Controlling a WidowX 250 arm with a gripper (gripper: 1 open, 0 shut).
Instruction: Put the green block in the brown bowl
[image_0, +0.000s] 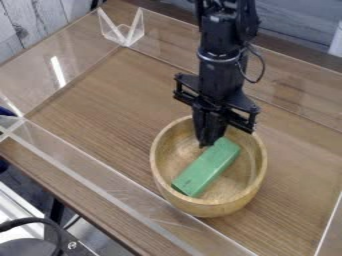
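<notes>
The brown bowl (210, 168) sits on the wooden table (94, 115), and everything here is placed by it. Inside the bowl lies the green block (207, 166) — a bright bar resting at a slant on the bowl's inner floor, one end low toward the near-left wall, the other end higher toward the far-right side of the rim. The block is wholly within the rim (no part of it hangs over the edge). Above the far half of the bowl stands the black arm, its body rising straight up out of the top of the view, and the gripper (211, 143) points straight down into the bowl. Its two fingers are drawn together into a single narrow point, clenched with nothing seen between them; the tip comes down just at the upper end of the block, though whether it touches the block's top face or stops just short of it cannot be told from this angle. The side links of the gripper spread out to left and right above the bowl's far rim. Beyond the bowl, toward the far-left corner of the table, a small clear plastic stand (123, 27) sits upright, well apart from the bowl. Clear low walls (80, 182) border the table — one runs along the edge nearest the bowl's left side.
</notes>
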